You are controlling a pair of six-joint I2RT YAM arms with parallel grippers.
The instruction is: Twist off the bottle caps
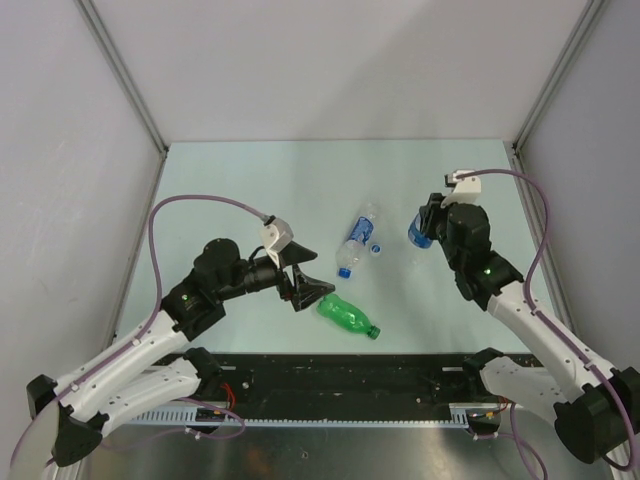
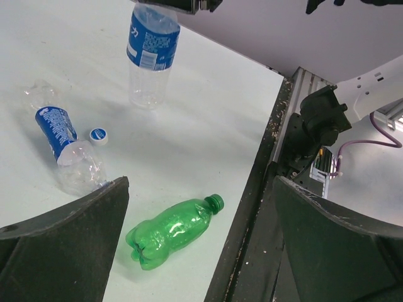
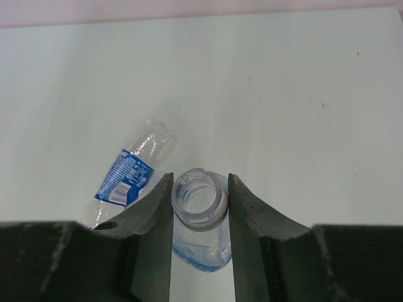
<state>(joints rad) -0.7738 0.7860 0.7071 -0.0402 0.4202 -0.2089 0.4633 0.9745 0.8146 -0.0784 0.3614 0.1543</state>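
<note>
legible text: none | blue labels (image 2: 55, 133) on bottles (image 2: 148, 82): white print blurred, unreadable

Held bottle (image 2: 150, 53): neck cut off at top edge. Lying bottle (image 3: 154, 141): lower end behind finger (image 3: 148, 239). Label (image 3: 124, 175) print unreadable.

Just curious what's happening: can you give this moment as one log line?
right gripper: shut on clear bottle, uncapped | left gripper: open, near green bottle, capped | loose cap: beside lying bottle
</note>
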